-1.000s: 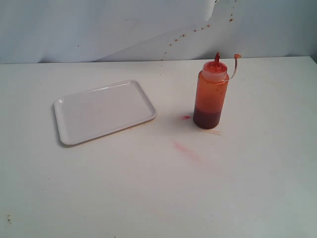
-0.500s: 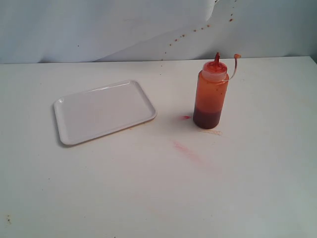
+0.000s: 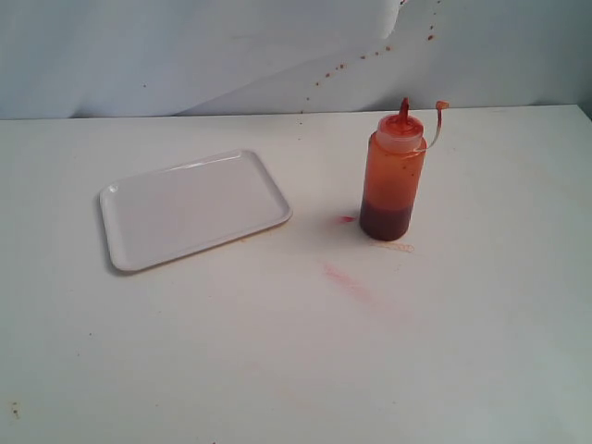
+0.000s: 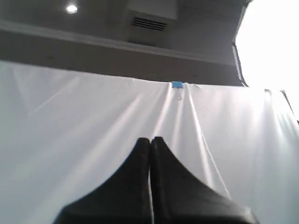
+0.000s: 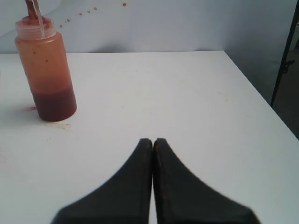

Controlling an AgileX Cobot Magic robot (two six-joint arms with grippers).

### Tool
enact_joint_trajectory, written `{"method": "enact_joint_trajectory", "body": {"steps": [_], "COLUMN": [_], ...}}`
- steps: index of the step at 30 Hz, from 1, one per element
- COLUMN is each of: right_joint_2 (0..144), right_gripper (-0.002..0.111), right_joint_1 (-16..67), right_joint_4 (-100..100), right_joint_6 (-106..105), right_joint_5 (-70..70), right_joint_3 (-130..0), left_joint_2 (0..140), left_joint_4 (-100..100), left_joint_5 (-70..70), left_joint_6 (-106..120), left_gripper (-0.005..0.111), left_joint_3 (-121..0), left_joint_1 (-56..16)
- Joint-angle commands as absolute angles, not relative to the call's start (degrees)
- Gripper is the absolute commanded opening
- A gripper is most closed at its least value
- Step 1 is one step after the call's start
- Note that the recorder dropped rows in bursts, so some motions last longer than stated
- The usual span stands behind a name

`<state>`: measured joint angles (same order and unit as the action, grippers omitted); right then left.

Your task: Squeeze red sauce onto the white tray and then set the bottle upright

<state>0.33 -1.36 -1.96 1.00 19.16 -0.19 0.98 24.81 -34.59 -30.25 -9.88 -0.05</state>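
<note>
Exterior view has the bottle (image 3: 393, 176) standing upright on the table (image 3: 277, 361), to the right of the tray (image 3: 190, 211) and well apart from it, with neither arm in sight. Its nozzle (image 3: 404, 109) points up and the cap (image 3: 442, 105) hangs off to one side on its tether. The spout is therefore uncovered and ready for a squeeze, with no cap to handle first. The sauce (image 3: 384, 220) sits dark at the base, so I judge the bottle must be tipped well over before anything flows. The tray lies flat, skewed to the table's edge and bare of sauce, so no part of the task is done yet. A small red drop (image 3: 348, 219) sits on the table just beside the bottle's base, and a faint pink smear (image 3: 347, 280) lies nearer the camera (neither is on the tray).

Right wrist view shows the right gripper (image 5: 153, 142) with jaws pressed together on nothing. It is low over the table, with the bottle off to one side and clear of it. It looks the likelier one to take the bottle, and its jaws would have to part first. The left gripper (image 4: 150, 141) is likewise pressed together and empty. It points up at a white cloth (image 4: 84, 121), away from the table, and is on the move.
</note>
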Motion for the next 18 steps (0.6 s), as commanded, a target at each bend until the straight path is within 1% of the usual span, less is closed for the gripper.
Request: {"method": "enact_joint_trajectory", "body": {"steps": [1, 4, 5, 6, 7, 8, 9, 10, 11, 12, 15, 18], "right_joint_2": [0.0, 0.0, 0.0, 0.0, 0.0, 0.0, 0.0, 0.0, 0.0, 0.0, 0.0, 0.0], "right_gripper": [0.000, 0.000, 0.000, 0.000, 0.000, 0.000, 0.000, 0.000, 0.000, 0.000, 0.000, 0.000], "right_joint_1": [-1.1, -1.1, -1.1, -1.1, -1.1, -1.1, -1.1, -1.1, -1.1, -1.1, -1.1, -1.1], "right_joint_4": [-1.7, -1.7, -1.7, -1.7, -1.7, -1.7, -1.7, -1.7, -1.7, -1.7, -1.7, -1.7], "right_joint_6": [0.5, 0.5, 0.5, 0.5, 0.5, 0.5, 0.5, 0.5, 0.5, 0.5, 0.5, 0.5], "right_joint_5": [19.0, 19.0, 19.0, 19.0, 19.0, 19.0, 19.0, 19.0, 19.0, 19.0, 19.0, 19.0], "right_joint_3": [0.0, 0.0, 0.0, 0.0, 0.0, 0.0, 0.0, 0.0, 0.0, 0.0, 0.0, 0.0], "left_joint_2": [12.7, 23.6, 30.2, 33.8, 41.0, 45.4, 56.6, 63.1, 69.3, 74.4, 89.7, 99.5], "left_joint_4": [36.0, 45.7, 49.3, 49.7, 49.8, 49.0, 46.5, 44.7, 42.8, 42.3, 43.9, 44.1], "left_joint_5": [-33.1, -33.2, -35.2, -36.7, -40.5, -44.1, -54.2, -61.6, -67.6, -70.0, -70.0, -70.0], "left_joint_6": [-43.9, -62.0, -61.4, -60.1, -58.1, -57.1, -53.5, -49.1, -42.2, -37.6, -32.7, -32.7], "left_gripper": [0.000, 0.000, 0.000, 0.000, 0.000, 0.000, 0.000, 0.000, 0.000, 0.000, 0.000, 0.000], "left_joint_3": [-13.6, -13.6, -13.6, -13.6, -13.7, -13.7, -13.7, -13.7, -14.0, -15.0, -21.7, -29.5], "left_joint_1": [-0.3, -0.3, -0.3, -0.3, -0.3, -0.3, -0.3, -0.3, -0.3, -0.3, -0.6, -0.6]}}
